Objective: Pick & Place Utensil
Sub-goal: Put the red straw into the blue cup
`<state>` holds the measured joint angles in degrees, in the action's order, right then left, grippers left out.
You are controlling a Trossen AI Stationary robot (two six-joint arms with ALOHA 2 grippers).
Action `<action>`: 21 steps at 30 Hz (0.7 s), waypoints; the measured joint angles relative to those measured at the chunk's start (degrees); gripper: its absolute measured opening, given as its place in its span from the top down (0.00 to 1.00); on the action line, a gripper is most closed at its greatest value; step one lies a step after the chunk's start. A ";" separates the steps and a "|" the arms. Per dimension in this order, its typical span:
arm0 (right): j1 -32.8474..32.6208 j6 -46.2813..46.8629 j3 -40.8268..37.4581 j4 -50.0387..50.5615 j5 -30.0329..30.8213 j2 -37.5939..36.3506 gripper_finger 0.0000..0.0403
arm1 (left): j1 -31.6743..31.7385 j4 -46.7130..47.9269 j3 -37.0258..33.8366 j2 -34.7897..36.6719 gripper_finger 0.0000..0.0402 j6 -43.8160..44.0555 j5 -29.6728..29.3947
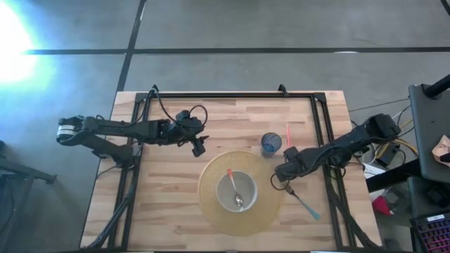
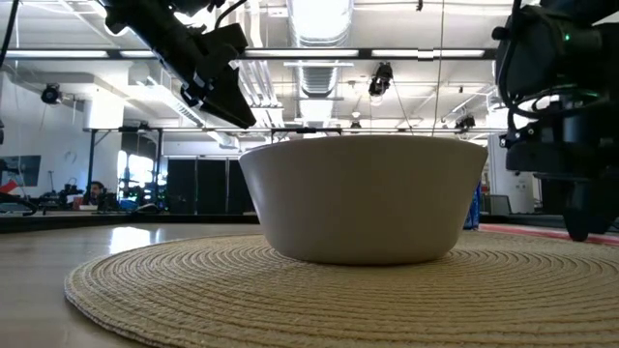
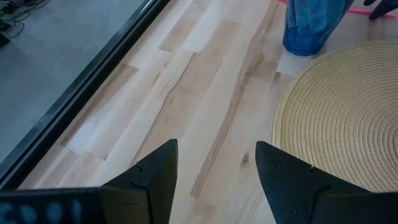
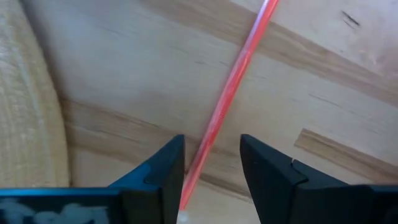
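Observation:
A thin red utensil [image 1: 287, 133] lies flat on the wooden table, to the right of the blue cup [image 1: 271, 144]. My right gripper [image 1: 290, 152] is open and low over the table. Its fingers stand on either side of the red utensil's near end [image 4: 219, 118] without touching it. A white bowl [image 1: 237, 190] stands on a round woven mat [image 1: 211, 204]. A red-handled spoon [image 1: 234, 188] lies in the bowl. My left gripper [image 1: 200, 148] is open and empty above the table, just left of the mat.
A teal-handled utensil [image 1: 307, 205] lies on the table to the right of the mat. A black frame [image 1: 232, 95] runs round the table's far and side edges. Bare wood shows left of the mat [image 3: 205, 74].

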<state>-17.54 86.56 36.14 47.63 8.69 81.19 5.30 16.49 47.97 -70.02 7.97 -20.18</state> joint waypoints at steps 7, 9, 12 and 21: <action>0.38 0.21 0.24 -0.29 -0.97 1.33 0.70 | 0.00 0.00 0.00 0.00 0.48 0.00 0.00; 0.39 0.27 0.22 -0.34 -1.11 1.34 0.73 | 0.00 0.00 0.00 0.00 0.48 0.00 0.00; 0.39 0.41 0.20 -0.36 -1.07 1.40 0.77 | 0.00 -0.02 0.00 0.00 0.48 0.00 0.00; 0.35 3.09 0.07 1.67 -1.11 1.44 0.94 | 0.00 0.00 0.00 0.00 0.48 -0.35 0.01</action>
<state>-17.19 89.65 36.21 49.30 7.57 82.63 5.30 16.49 47.97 -70.02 7.61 -20.18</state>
